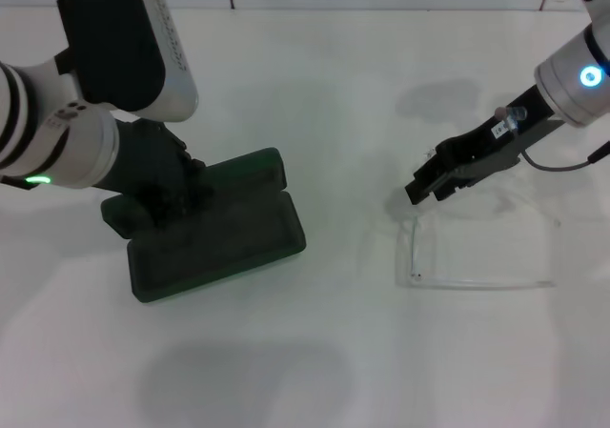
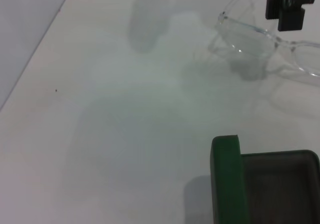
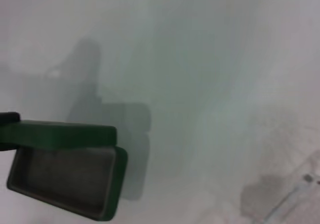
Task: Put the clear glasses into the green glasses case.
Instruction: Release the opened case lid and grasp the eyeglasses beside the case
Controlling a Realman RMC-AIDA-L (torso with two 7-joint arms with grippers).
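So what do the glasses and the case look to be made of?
The glasses look like clear, colourless plastic, frame and lenses alike: the table shows through them and only their edges glint. The case looks like a rigid dark green shell with a dull finish and a darker, matte lining; whether plastic or covered board is unclear.

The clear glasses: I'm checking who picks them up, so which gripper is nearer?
Right. The right gripper hovers just above the clear glasses; the left gripper is across the table at the green glasses case.
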